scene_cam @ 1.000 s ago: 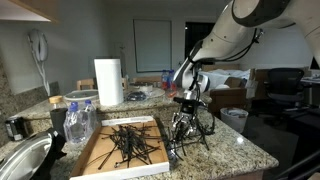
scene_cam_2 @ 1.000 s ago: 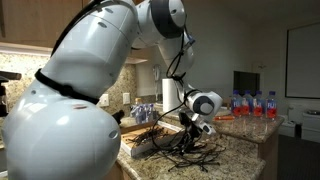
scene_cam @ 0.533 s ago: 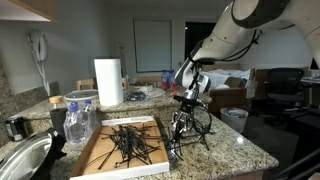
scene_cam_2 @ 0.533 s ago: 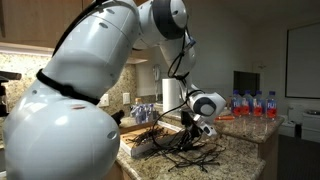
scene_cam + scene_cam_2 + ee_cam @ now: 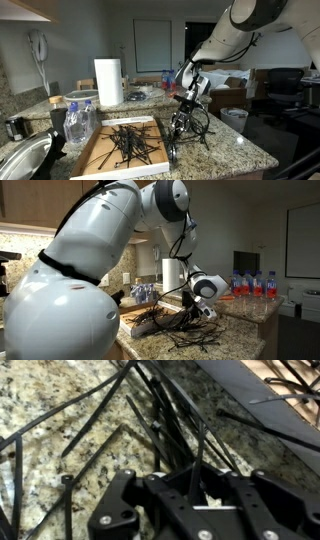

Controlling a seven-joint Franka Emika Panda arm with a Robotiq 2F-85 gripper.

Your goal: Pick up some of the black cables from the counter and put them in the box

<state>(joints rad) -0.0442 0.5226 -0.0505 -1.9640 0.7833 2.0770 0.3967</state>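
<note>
A loose tangle of black cables (image 5: pixel 192 128) lies on the granite counter just beside the flat cardboard box (image 5: pixel 93 160), which holds several more cables (image 5: pixel 128 143). My gripper (image 5: pixel 187 108) reaches down into the top of the tangle. In the wrist view my gripper (image 5: pixel 198 485) has its jaws together, with a few strands of the black cables (image 5: pixel 165 420) running up between them. An exterior view shows my gripper (image 5: pixel 192 307) low over the cables (image 5: pixel 185 332), near the counter's front. The box's wall (image 5: pixel 262 402) crosses the upper right of the wrist view.
A paper towel roll (image 5: pixel 108 82) stands behind the box. Water bottles (image 5: pixel 76 120) and a metal pot lid (image 5: pixel 20 160) sit beside it. More bottles (image 5: pixel 255 283) line the far counter. The counter's edge (image 5: pixel 250 150) runs close to the tangle.
The jaws have gone from open to shut around strands of the black cables. The arm has barely moved, and the tangle has shifted slightly.
</note>
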